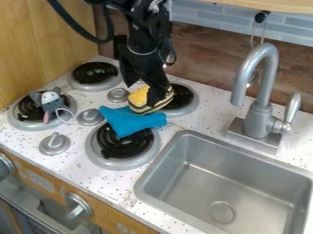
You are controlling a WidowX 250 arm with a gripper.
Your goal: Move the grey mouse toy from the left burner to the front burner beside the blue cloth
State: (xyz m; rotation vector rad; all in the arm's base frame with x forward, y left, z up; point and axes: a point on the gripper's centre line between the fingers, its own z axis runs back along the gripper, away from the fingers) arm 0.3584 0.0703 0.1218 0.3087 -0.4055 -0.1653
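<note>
Pincer (160,97) against yellow striped toy (140,97); grasp or mere contact: cannot tell. Toy tilted at blue cloth's (134,123) 1 o'clock; sink (245,187) at toy's 5 o'clock. Judged light, soft, squeezable, not slippery. Best hold: mid-body, across thickness, clear of cloth.

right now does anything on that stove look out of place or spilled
Two things: a plush mouse sits on the left burner, and a blue cloth lies partly over the front burner. Soft things look odd on burners, where pots would normally go. I see no spill.
</note>
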